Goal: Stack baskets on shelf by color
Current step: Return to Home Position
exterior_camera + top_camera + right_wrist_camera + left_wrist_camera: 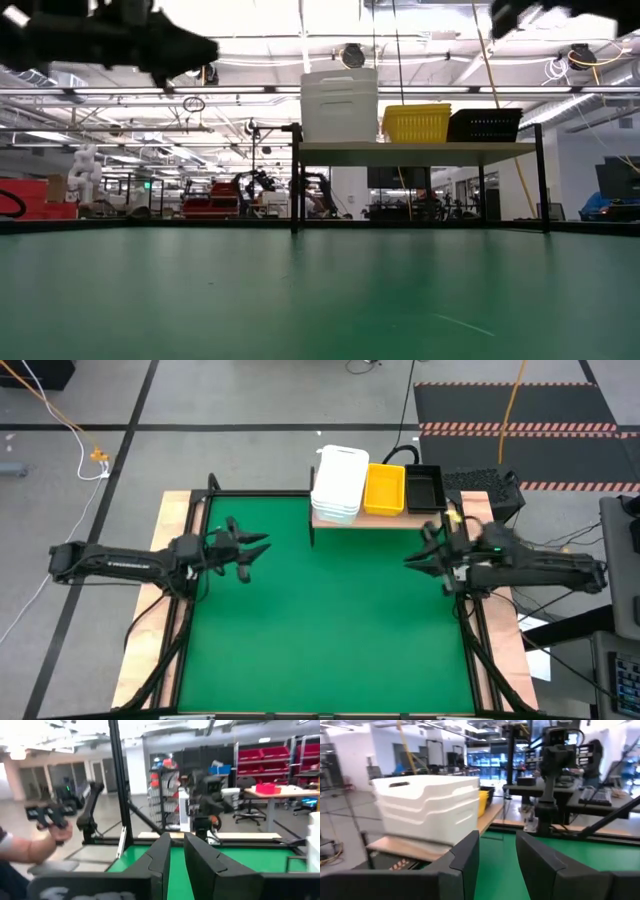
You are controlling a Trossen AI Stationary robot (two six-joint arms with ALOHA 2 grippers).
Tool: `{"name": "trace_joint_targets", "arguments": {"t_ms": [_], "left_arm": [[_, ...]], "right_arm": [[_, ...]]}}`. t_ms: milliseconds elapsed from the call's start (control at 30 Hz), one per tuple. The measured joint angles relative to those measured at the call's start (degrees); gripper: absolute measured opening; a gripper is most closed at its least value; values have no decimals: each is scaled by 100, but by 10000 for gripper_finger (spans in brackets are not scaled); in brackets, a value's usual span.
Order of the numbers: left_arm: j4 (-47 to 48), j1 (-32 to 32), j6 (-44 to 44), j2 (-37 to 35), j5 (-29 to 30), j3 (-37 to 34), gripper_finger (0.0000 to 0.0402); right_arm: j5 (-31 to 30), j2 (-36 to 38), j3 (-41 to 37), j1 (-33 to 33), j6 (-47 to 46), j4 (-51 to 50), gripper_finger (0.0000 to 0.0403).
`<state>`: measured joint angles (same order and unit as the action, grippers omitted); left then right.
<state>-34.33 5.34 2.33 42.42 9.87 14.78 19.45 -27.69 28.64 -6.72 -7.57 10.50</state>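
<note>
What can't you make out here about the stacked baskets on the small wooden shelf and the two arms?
How many yellow mesh plastic baskets and black mesh plastic baskets are stacked: high view shows only tops, low view too small, white rounded plastic baskets mostly block the left wrist view.
Left gripper and right gripper: largely cut off by the low view's top edge.
What the person's hand holds: blurred, right wrist view.

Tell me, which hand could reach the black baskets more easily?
Likely the right hand: it hovers just before the black baskets at the right end of the shelf; the left hand is farther, past the white baskets.
</note>
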Motion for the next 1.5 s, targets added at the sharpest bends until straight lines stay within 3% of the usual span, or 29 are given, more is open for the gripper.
{"name": "trace_joint_targets", "arguments": {"t_ms": [167, 333, 500, 733, 933, 1067, 1233, 1500], "left_arm": [[-17, 0, -146, -724, 363, -643, 131], [-151, 0, -171, -987, 538, -902, 131], [-68, 0, -134, -1128, 575, -1118, 131], [417, 89, -320, -1270, 1083, -1422, 131], [712, 97, -451, -1280, 794, -1422, 131], [1545, 81, -327, -1347, 700, -1422, 131], [2161, 81, -116, -1961, 979, -1420, 131], [3125, 81, -64, -3275, 889, -1403, 131]], "right_arm": [[-399, 816, -566, 96, -182, -378, 47], [-595, 975, -1910, 93, -460, 992, 47], [-582, 971, -2738, 94, -550, 2160, 47], [-569, 967, -2757, 96, -357, 1580, 47], [-581, 959, -2765, 118, 33, 1238, 47], [-595, 962, -2769, 118, 229, 1098, 47], [-592, 962, -2774, 118, 435, 1082, 47], [-602, 960, -2778, 116, 1370, 1007, 47]]}}
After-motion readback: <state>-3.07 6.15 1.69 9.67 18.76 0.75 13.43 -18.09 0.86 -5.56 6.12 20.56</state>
